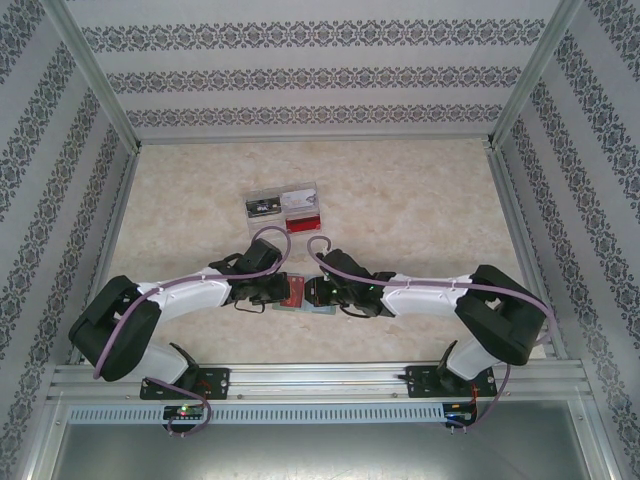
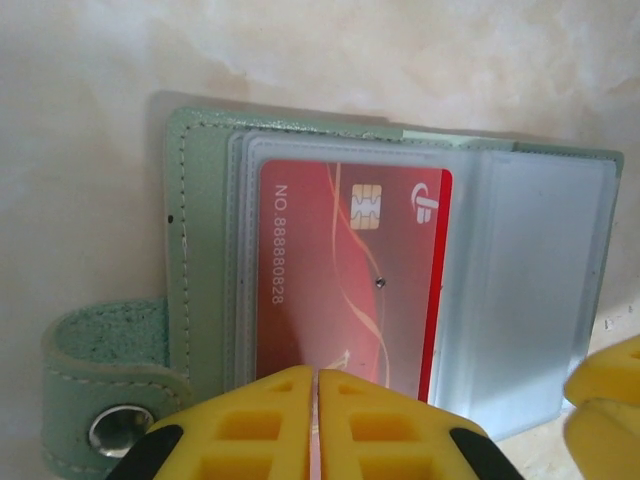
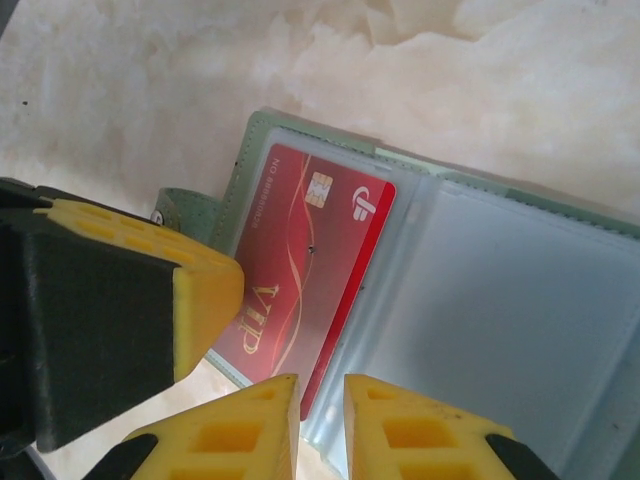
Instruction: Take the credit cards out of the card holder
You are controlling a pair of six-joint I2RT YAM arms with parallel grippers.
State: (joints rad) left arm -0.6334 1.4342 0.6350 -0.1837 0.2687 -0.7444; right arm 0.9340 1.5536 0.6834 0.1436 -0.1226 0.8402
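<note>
The card holder (image 2: pixel 200 180) lies open and flat on the marbled table (image 2: pixel 80 90), directly ahead of both grippers, which meet at its near edge from opposite sides. The left gripper (image 2: pixel 315 425) is clenched: its yellow pads meet along a hairline seam on the near edge of the clear sleeve carrying the red credit card (image 2: pixel 340 290). The pads hide what sits in the seam. It is judged to be that sleeve edge, pinned to anchor the soft wallet during extraction. The right gripper (image 3: pixel 320 425) stands just right of the left one, jaws a narrow gap apart, astride the sleeve stack at the card's near corner, and no pinch is evident. A brighter red strip lies uncovered along the card edge nearest the fold, so the pocket mouth is judged to face the fold. Withdrawal therefore runs rightward from the left gripper, across the flat empty sleeves (image 2: pixel 540 290), where room is open. The snap tab (image 2: pixel 100 360) projects to the left of the left gripper, away from that path. The clear plastic box (image 1: pixel 285 205) lies well beyond both grippers.
</note>
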